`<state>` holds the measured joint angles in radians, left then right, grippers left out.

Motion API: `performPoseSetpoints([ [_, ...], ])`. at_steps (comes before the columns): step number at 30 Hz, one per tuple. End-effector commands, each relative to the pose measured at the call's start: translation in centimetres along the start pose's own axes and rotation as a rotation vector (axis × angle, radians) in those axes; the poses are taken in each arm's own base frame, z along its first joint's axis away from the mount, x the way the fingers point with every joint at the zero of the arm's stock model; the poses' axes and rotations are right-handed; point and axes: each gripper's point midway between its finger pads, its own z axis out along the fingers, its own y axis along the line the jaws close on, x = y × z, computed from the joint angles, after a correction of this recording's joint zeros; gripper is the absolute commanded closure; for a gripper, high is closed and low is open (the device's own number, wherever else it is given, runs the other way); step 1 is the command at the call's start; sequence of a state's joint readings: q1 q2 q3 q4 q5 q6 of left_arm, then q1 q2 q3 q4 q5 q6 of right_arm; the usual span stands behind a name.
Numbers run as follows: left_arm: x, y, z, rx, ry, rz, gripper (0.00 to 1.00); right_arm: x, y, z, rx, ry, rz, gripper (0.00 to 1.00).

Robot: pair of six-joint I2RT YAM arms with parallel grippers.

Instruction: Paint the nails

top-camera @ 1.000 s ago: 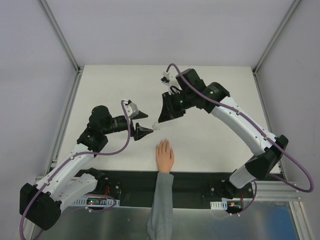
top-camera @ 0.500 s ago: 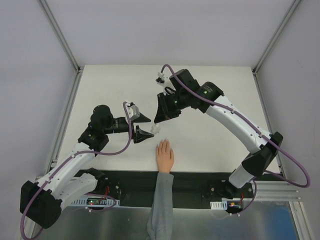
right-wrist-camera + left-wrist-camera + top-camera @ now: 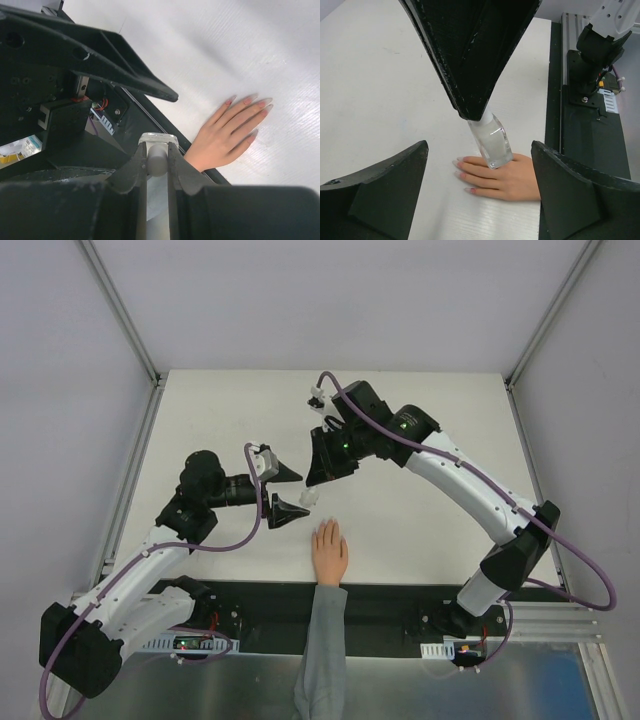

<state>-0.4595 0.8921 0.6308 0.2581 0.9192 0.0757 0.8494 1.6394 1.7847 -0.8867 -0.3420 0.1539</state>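
Observation:
The peach mannequin hand [image 3: 330, 552] lies flat at the table's near edge, grey sleeve [image 3: 322, 640] in front of it. Its nails [image 3: 458, 162] are pale pinkish tips, also visible in the right wrist view [image 3: 248, 101]. My right gripper [image 3: 318, 472] is shut on the white cap [image 3: 157, 159] of a small clear bottle [image 3: 493, 143] and holds it tilted in the air above the fingertips. My left gripper [image 3: 284, 491] is open, its two black fingers [image 3: 380, 195] either side of the bottle without touching it.
The white table [image 3: 420, 440] spreads behind and to both sides of the hand. A black base strip [image 3: 400, 605] runs along the near edge, where both arms are mounted. Grey frame rails [image 3: 130, 480] border the table's sides.
My right arm has shifted left and slightly nearer with the bottle, bringing it closer to my left gripper's open fingers. The left gripper has turned a little. The hand has not moved.

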Motion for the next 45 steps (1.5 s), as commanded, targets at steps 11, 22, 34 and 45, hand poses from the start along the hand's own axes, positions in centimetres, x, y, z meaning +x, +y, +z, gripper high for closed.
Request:
performPoseSetpoints([
  [11, -2.4, 0.1, 0.4, 0.006, -0.052, 0.047, 0.39, -2.3, 1.5, -1.2, -0.001, -0.15, 0.067, 0.99],
  [22, -2.8, 1.0, 0.5, -0.041, -0.048, 0.051, 0.7, -2.8, 2.2, -1.2, -0.024, -0.162, 0.091, 0.99],
  [34, -4.4, 2.4, -0.4, -0.182, -0.108, -0.019, 1.0, -4.0, 1.8, -1.8, -0.012, -0.272, 0.078, 0.54],
  [45, -6.1, 4.0, -1.2, -0.308, -0.191, -0.043, 1.0, -7.8, 2.0, -1.8, 0.001, -0.455, 0.123, 0.72],
])
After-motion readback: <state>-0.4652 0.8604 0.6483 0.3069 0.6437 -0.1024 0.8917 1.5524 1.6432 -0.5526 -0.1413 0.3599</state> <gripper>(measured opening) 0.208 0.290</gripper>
